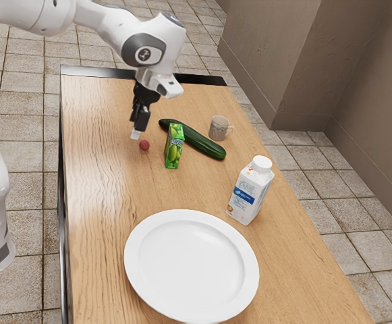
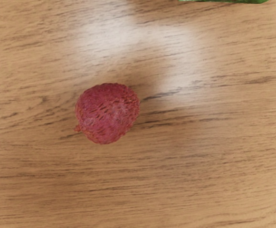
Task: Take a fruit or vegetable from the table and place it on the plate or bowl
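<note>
Exterior view: mounted high beside the table (image 1: pixel 94 202), looking down and along it from the plate (image 1: pixel 191 264) end. Wrist view: close over the wood, facing straight down. Shared: the red fruit (image 1: pixel 144 145) (image 2: pixel 107 113), bare tabletop around it, perhaps an edge of the green carton (image 1: pixel 174 145)

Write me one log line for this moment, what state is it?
phase: pre-grasp | gripper: above lychee | lychee: on table | plate: empty
</note>
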{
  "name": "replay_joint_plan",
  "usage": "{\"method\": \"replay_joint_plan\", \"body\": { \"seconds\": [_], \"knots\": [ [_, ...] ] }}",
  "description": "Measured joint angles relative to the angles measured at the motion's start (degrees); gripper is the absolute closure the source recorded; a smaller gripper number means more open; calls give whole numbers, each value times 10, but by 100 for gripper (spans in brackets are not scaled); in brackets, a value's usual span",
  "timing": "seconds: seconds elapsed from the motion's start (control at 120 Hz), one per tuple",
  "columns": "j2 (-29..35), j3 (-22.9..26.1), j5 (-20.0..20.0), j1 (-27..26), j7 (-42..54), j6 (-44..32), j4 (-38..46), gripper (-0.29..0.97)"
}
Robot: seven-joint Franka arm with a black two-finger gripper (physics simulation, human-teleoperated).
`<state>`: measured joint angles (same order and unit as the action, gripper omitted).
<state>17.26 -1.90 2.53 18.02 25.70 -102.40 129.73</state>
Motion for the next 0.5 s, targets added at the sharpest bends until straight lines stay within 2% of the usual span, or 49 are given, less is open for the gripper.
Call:
{"method": "replay_joint_plan", "body": {
  "seconds": [0.5],
  "knots": [
    [-35, 2, -37, 12, 1, -22, 7, 0]
  ]
}}
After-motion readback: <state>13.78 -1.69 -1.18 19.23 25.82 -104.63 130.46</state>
